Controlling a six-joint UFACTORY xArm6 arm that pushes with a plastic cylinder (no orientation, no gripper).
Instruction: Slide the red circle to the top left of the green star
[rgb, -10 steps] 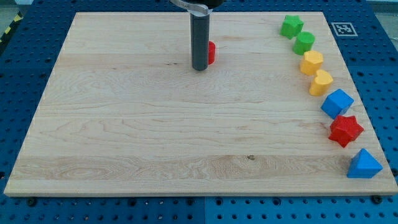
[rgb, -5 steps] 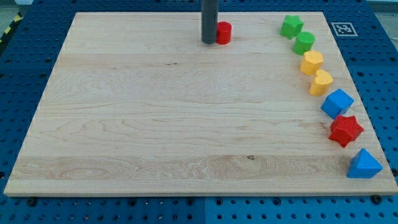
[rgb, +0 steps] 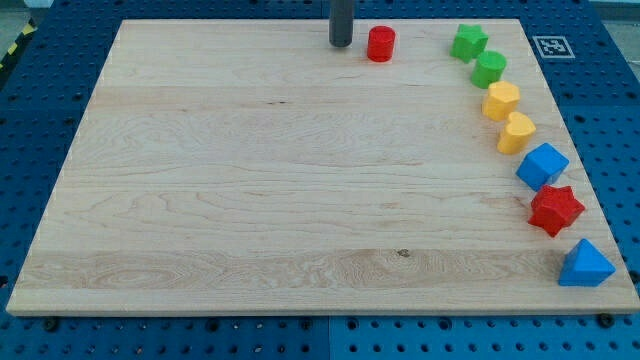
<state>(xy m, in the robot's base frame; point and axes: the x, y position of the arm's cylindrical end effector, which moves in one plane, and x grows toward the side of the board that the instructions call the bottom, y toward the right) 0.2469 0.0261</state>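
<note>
My tip (rgb: 341, 44) stands near the surface's (rgb: 250, 200) 12 o'clock edge, just at 9 o'clock of the red circle (rgb: 380, 44), apart from it. The green star (rgb: 468, 42) lies at 3 o'clock of the circle, open wood between. No pincer is fitted, so none shows.

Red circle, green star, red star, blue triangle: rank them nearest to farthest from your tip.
From my tip:
1. Red circle, just to its right.
2. Green star, top right.
3. Red star, right edge, lower down.
4. Blue triangle, bottom right.
</note>
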